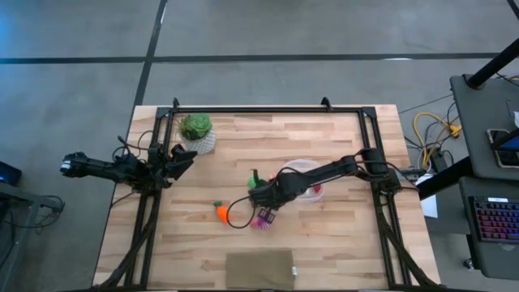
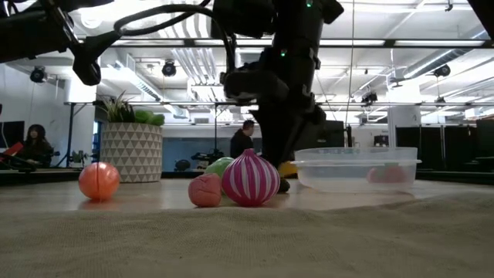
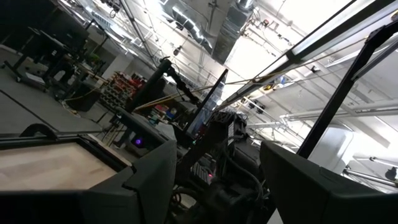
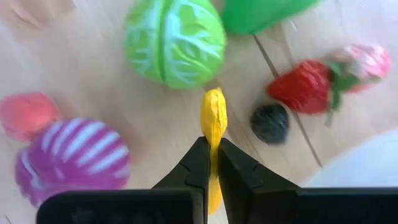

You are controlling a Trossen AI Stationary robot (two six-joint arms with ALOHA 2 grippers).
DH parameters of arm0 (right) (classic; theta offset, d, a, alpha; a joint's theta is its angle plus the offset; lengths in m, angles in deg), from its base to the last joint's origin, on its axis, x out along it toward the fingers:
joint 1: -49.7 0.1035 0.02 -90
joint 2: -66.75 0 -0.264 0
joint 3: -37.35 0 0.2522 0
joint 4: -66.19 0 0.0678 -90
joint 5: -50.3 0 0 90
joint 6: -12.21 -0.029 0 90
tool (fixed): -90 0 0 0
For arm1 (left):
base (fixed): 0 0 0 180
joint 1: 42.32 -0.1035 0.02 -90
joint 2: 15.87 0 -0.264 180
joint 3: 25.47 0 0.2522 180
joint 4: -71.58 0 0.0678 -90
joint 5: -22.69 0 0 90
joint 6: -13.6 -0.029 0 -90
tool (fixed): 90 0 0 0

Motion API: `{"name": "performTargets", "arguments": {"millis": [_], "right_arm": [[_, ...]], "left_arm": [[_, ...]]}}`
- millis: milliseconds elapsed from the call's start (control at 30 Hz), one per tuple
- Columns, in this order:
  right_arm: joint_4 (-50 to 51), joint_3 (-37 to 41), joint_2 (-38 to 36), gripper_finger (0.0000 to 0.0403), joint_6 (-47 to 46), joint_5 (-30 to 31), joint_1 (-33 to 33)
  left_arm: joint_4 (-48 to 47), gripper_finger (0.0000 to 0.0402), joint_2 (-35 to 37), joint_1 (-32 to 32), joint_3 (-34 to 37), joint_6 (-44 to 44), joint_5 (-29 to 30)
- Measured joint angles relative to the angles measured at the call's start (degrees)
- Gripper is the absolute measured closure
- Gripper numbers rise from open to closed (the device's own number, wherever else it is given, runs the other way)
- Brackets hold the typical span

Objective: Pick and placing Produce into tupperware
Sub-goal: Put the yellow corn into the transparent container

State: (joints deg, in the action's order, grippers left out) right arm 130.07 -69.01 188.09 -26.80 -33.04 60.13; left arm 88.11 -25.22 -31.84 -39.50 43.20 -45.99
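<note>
Pinched between the closed fingers of the right gripper [image 4: 212, 163], the yellow piece [image 4: 213, 118] hangs just beside the green ball [image 4: 175, 41] and the tupperware [image 2: 356, 168].

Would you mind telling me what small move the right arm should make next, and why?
Probably lift straight up: the right claw is shut on the yellow piece, which sits low among other produce, and the tupperware stands just beside it.

The yellow piece [image 4: 213, 118] sits between dark fingers [image 4: 194, 168]. Beside it lie a light-green ball [image 4: 175, 41] with whitish veins, a magenta bulb [image 4: 73, 160] striped white, and a red strawberry [image 4: 306, 86] (green-leafed). The plant pot [image 2: 131, 151] carries a white-and-grey triangle pattern.
</note>
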Motion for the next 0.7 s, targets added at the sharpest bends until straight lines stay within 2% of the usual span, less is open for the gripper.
{"name": "performTargets", "arguments": {"millis": [233,400,533,700], "right_arm": [[11.8,-7.2,-1.5,0.0385,-3.1,3.4,0.4],[23.9,-10.9,-5.1,0.0385,-12.7,7.5,0.6],[26.4,-6.1,-9.5,0.0385,-18.7,6.4,0.7],[23.9,5.8,-15.0,0.0385,-27.5,2.2,0.4]], "left_arm": [[0.0,0.0183,0.0,0.0,0.0,-0.1,0.0],[0.0,0.0183,0.0,0.0,0.0,-0.1,0.2],[0.1,0.0183,-0.1,0.0,0.0,-0.1,0.2],[0.0,0.0183,-0.2,0.0,0.0,-0.1,0.2]]}}
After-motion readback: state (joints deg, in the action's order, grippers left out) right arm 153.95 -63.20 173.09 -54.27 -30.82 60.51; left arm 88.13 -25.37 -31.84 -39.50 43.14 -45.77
